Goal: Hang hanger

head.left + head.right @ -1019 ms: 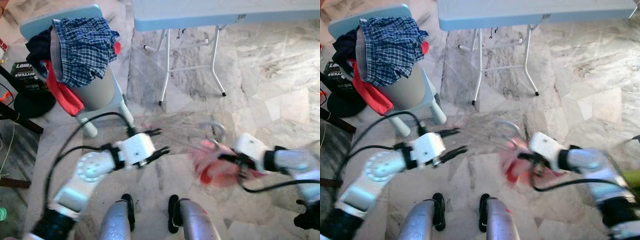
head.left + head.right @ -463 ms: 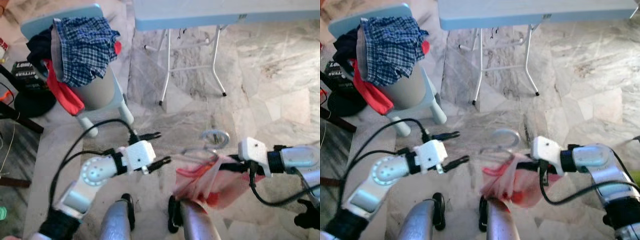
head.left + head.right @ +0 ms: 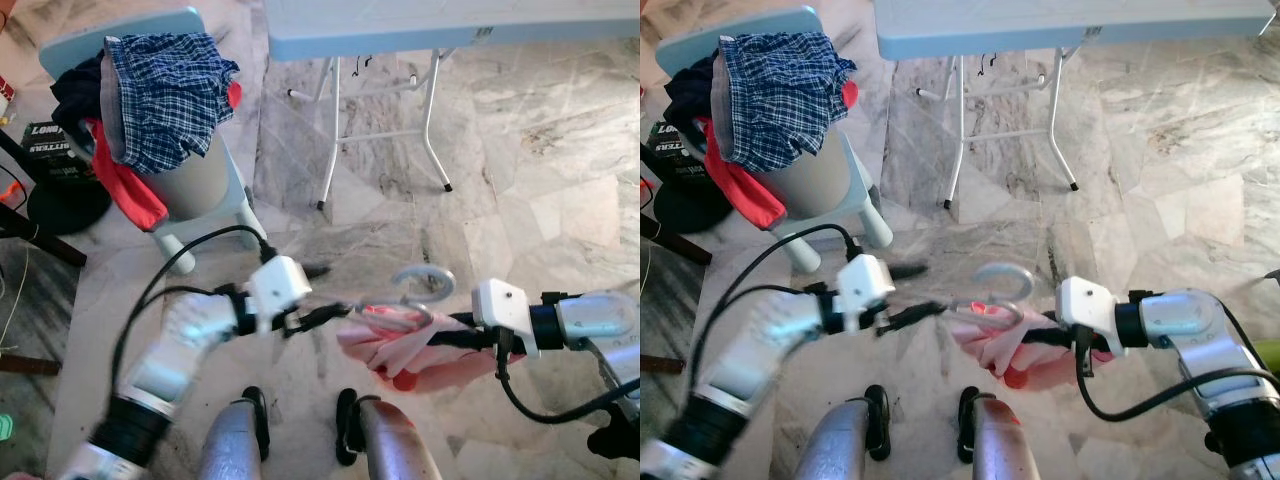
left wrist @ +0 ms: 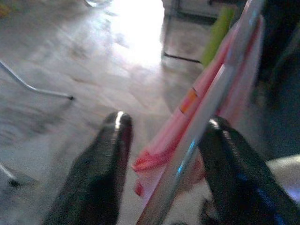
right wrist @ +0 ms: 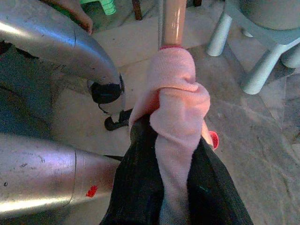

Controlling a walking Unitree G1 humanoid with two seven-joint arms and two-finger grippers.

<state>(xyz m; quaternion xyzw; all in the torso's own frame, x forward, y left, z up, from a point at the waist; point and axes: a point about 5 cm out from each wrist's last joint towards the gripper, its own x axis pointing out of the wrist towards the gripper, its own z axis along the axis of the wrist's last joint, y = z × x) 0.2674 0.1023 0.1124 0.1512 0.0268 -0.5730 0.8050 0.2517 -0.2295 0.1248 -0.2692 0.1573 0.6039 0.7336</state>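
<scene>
Right gripper: the right gripper (image 5: pixel 161 140) is clamping its black fingers on the pink garment (image 3: pixel 400 345) draped over the hanger (image 3: pixel 990 300), holding the bundle low in front of the robot's legs.
Left gripper: the left gripper (image 4: pixel 164 154) is reaching in from the opposite side with its fingers parted; the hanger's pale bar is running between them, and whether either finger is touching it cannot be told.
Hanger: it is lying roughly level between the two grippers, its hook (image 3: pixel 425 280) curling upward just ahead of the right gripper's fingertips.
Garment: it is sagging below the bar, bunched where the right fingers are pinching it.
Handling: the hanger looks light and stiff, with a smooth bar that is probably slippery; the cloth is soft and may slide along it.
Where to hold: gripping the bar itself near the hook, rather than cloth alone, would likely be giving steadier control.
Surroundings: a folding table (image 3: pixel 450 25) and a chair (image 3: pixel 190 185) heaped with clothes are standing well beyond both grippers.
</scene>
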